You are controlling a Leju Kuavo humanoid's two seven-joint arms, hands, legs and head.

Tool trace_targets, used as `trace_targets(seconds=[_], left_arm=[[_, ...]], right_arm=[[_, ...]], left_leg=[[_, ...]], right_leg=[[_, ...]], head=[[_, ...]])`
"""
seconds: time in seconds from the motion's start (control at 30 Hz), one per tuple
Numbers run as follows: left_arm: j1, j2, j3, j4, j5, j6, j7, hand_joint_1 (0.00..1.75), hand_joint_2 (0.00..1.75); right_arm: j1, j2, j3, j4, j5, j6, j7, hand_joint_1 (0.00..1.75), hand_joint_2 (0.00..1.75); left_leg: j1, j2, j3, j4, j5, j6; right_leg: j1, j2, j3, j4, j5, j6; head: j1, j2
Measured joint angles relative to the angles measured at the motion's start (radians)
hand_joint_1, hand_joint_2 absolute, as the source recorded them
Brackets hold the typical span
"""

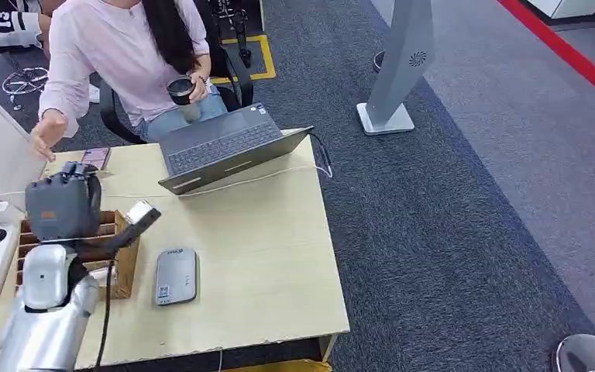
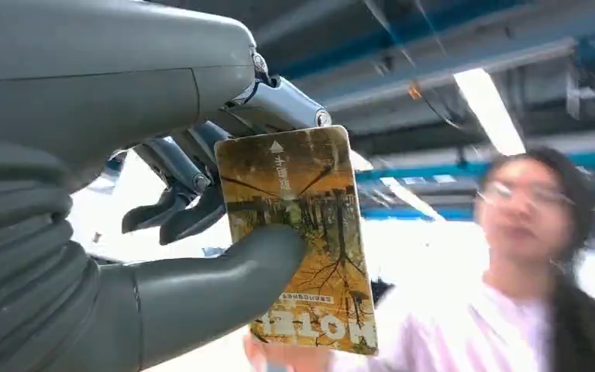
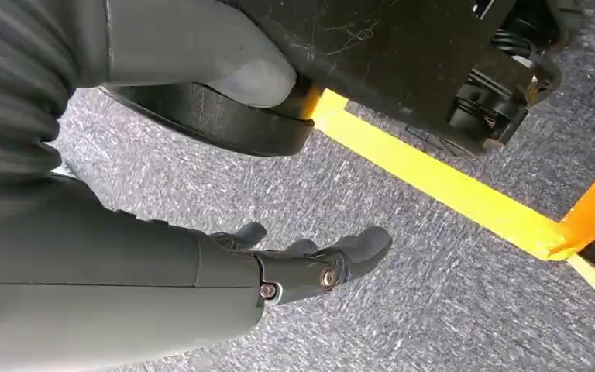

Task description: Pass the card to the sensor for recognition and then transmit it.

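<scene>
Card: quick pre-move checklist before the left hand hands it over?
1. Grip: left hand pinches the card between thumb and fingers. Ok.
2. Card free of the box: raised above it. Ok.
3. Sensor pass done: cannot tell.
4. Receiver ready: person's hand reaches toward the card. Ok.
5. Person's other hand free: holds a cup. Not ok.
6. Right hand out of the way: hangs over the floor, holding nothing. Ok.

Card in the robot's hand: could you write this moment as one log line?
left hand: pinches card, raised over table | right hand: hangs empty above carpet | card reader: on table | person: seated opposite, hand out
</scene>
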Motion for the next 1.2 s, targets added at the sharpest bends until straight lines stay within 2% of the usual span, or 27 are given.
trace_targets(seconds=[0.17, 0.33, 0.37, 0.4, 0.57, 0.9, 1.03, 1.2], left_arm=[[-0.063, 0.039, 0.034, 0.029, -0.028, 0.015, 0.024, 1.75, 1.75], [-0.211, 0.103, 0.099, 0.177, -0.002, 0.077, -0.038, 1.75, 1.75], [-0.224, 0.108, 0.102, 0.199, -0.002, 0.083, -0.042, 0.70, 1.75], [-0.229, 0.110, 0.106, 0.213, -0.002, 0.083, -0.042, 0.00, 1.75], [-0.230, 0.104, 0.114, 0.256, 0.003, 0.042, -0.030, 0.00, 1.75], [-0.204, 0.092, 0.115, 0.272, 0.044, 0.051, -0.051, 0.00, 1.75], [-0.133, 0.077, 0.115, 0.202, 0.080, 0.057, -0.082, 0.00, 1.75], [0.064, 0.031, 0.114, -0.019, 0.132, 0.073, -0.135, 0.00, 1.75]], right_arm=[[-0.002, 0.000, 0.006, 0.000, 0.009, 0.001, 0.003, 0.00, 1.75], [-0.005, 0.000, 0.024, 0.000, 0.010, 0.003, 0.007, 0.00, 1.75], [-0.006, 0.000, 0.025, 0.000, 0.010, 0.003, 0.010, 0.00, 1.75], [-0.007, 0.000, 0.025, 0.000, 0.010, 0.003, 0.011, 0.00, 1.75], [-0.008, 0.000, 0.026, 0.000, 0.002, 0.003, 0.012, 0.00, 1.75], [-0.009, 0.000, 0.027, 0.000, -0.010, 0.004, 0.019, 0.00, 1.75], [-0.009, 0.000, 0.027, 0.000, -0.024, 0.002, 0.017, 0.00, 1.75], [-0.005, 0.000, 0.025, 0.000, -0.065, -0.004, 0.008, 0.00, 1.75]], left_leg=[[0.001, 0.001, -0.001, 0.000, 0.000, -0.001], [0.001, 0.001, 0.000, 0.000, 0.000, -0.001], [0.001, 0.000, 0.000, 0.000, 0.001, -0.001], [0.001, 0.000, 0.000, 0.000, 0.001, -0.001], [0.001, 0.001, -0.001, 0.000, 0.001, -0.001], [0.001, 0.001, -0.001, 0.000, 0.000, -0.001], [0.001, 0.001, -0.001, 0.000, 0.000, -0.001], [0.000, 0.004, -0.001, 0.000, -0.001, 0.000]], right_leg=[[0.001, 0.000, -0.001, 0.000, 0.000, 0.000], [0.001, 0.001, -0.001, 0.000, 0.001, 0.000], [0.001, 0.001, 0.000, 0.000, 0.000, 0.000], [0.001, 0.000, 0.000, 0.000, 0.000, 0.000], [0.001, 0.001, -0.001, 0.000, 0.000, 0.000], [0.001, 0.001, -0.001, 0.000, 0.000, 0.000], [0.001, 0.001, -0.001, 0.000, 0.000, 0.000], [0.000, 0.002, -0.001, 0.000, 0.000, 0.000]], head=[[0.003, 0.000], [0.001, 0.000], [0.001, 0.000], [0.001, 0.000], [0.001, 0.000], [0.001, 0.000], [0.001, 0.000], [0.002, 0.000]])
